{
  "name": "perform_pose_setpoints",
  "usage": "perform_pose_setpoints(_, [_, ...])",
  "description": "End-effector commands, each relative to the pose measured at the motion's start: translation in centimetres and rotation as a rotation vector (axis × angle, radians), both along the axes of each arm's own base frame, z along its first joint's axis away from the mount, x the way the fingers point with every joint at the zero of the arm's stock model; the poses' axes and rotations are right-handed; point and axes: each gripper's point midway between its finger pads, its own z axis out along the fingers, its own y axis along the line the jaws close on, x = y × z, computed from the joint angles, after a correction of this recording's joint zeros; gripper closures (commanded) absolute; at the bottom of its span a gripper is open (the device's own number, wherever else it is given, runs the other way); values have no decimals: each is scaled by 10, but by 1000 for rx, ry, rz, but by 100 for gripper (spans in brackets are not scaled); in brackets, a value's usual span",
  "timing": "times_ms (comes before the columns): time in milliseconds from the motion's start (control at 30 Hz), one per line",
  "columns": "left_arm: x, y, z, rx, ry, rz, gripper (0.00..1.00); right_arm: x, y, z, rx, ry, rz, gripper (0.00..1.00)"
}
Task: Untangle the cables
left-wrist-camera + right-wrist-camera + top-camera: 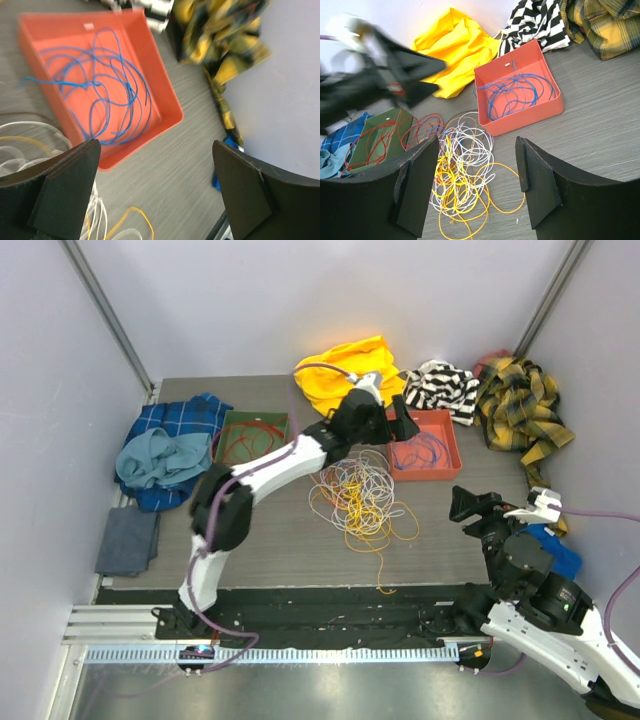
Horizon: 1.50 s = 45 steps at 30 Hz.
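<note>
L gripper (157, 192) is wide open w/ nothing between the jaws. It hangs by the left side of the orange tray (167, 102), at the far edge of the table (300, 550), right of centre. R gripper (477, 185) is open and empty too, near the right edge, well apart from the wires.

Cables: blue cables (107, 85) lie coiled inside the orange tray. Red cables (250, 440) sit in the green tray (255, 414) toward the far-left corner, w/ some red loops spilling out toward the mixed pile (360, 495) of white, yellow and orange wire at mid-table.

Risks, as I judge them:
- L arm stretches across just beside the pile, so a low pull-back could hook loops & drag them.
- One blue end seems to poke over the tray wall; a snag there would haul the coil out.
- Red loops touch the pile, so lifting white/yellow prob. pulls red along and re-tangles.
- Thin springy wire may slip out of a pinch.

Writing: none legible. Small white tag (89, 26) on the orange tray's far wall is too small to read.
</note>
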Motion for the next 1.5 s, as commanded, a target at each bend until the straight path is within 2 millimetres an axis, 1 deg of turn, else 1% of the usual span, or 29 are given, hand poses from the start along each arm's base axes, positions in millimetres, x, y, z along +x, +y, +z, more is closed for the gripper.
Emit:
perform_pose_setpoints(0, [-6,77,107,-46,-241,217,0,-3,-3,6,52,-15,-9,30])
perform_pose_setpoints(33, [-10,91,110,-27,-248,250,0,-2,-3,4,49,-12,-8,30])
perform_pose_setpoints(67, [-16,107,99,27,-228,281,0,-2,0,2,51,-7,4,30])
perform_pose_setpoints(100, [-20,124,77,95,-196,321,0,-2,2,1,57,-4,9,30])
perform_pose_setpoints(133, [-25,148,87,116,-207,386,0,-1,5,-4,56,5,15,30])
perform_pose_setpoints(167, [-31,163,65,179,-182,409,0,0,9,-6,55,12,31,30])
perform_pose_setpoints(200, [-37,176,56,220,-165,423,0,0,13,-9,58,21,40,30])
perform_pose_setpoints(233, [-42,188,57,221,-162,433,0,3,18,-14,48,37,51,30])
perform_pose_setpoints(267, [-47,202,36,259,-129,441,0,3,21,-17,44,45,57,30])
perform_pose_setpoints(333, [-55,218,17,283,-76,461,0,4,29,-20,46,64,86,31])
perform_pose_setpoints(367, [-59,231,3,296,-44,474,0,6,33,-23,32,79,93,30])
perform_pose_setpoints(467, [-63,243,-24,299,20,474,6,11,44,-28,17,102,115,31])
perform_pose_setpoints(600, [-45,244,-44,294,55,488,8,17,58,-31,13,120,138,31])
perform_pose_setpoints(633, [-35,246,-46,278,58,511,9,18,61,-32,16,126,141,31])
perform_pose_setpoints(667, [-26,243,-59,287,81,513,11,19,63,-32,19,128,145,31])
perform_pose_setpoints(700, [-20,242,-63,282,90,513,12,21,66,-33,16,133,145,31])
perform_pose_setpoints(733, [-9,239,-60,259,83,515,15,22,67,-32,19,132,148,31])
perform_pose_setpoints(767, [-4,237,-64,258,86,506,23,22,69,-32,16,134,152,31])
perform_pose_setpoints(800, [-1,232,-78,276,102,480,29,24,71,-32,12,136,153,31])
perform_pose_setpoints(833, [6,226,-75,278,84,463,36,24,70,-32,5,135,150,31])
perform_pose_setpoints(867, [10,221,-76,294,63,425,48,25,70,-33,-9,139,146,31])
perform_pose_setpoints(900, [12,217,-94,329,84,402,51,26,70,-34,-15,139,142,31])
perform_pose_setpoints(933, [19,214,-90,334,75,404,52,27,70,-34,-21,138,137,31])
perform_pose_setpoints(1000, [23,215,-99,365,86,411,53,30,71,-34,-28,134,132,31])
perform_pose_setpoints(1167, [40,210,-104,396,57,418,51,32,76,-34,-46,141,142,31])
perform_pose_setpoints(1200, [41,212,-110,421,64,413,50,33,76,-34,-51,141,141,31])
perform_pose_setpoints(1233, [46,209,-105,416,53,414,50,33,76,-34,-55,142,142,31])
perform_pose_setpoints(1267, [47,208,-112,431,62,409,50,33,76,-35,-59,144,140,31])
perform_pose_setpoints(1467, [51,201,-125,431,82,391,50,33,73,-37,-74,142,131,31])
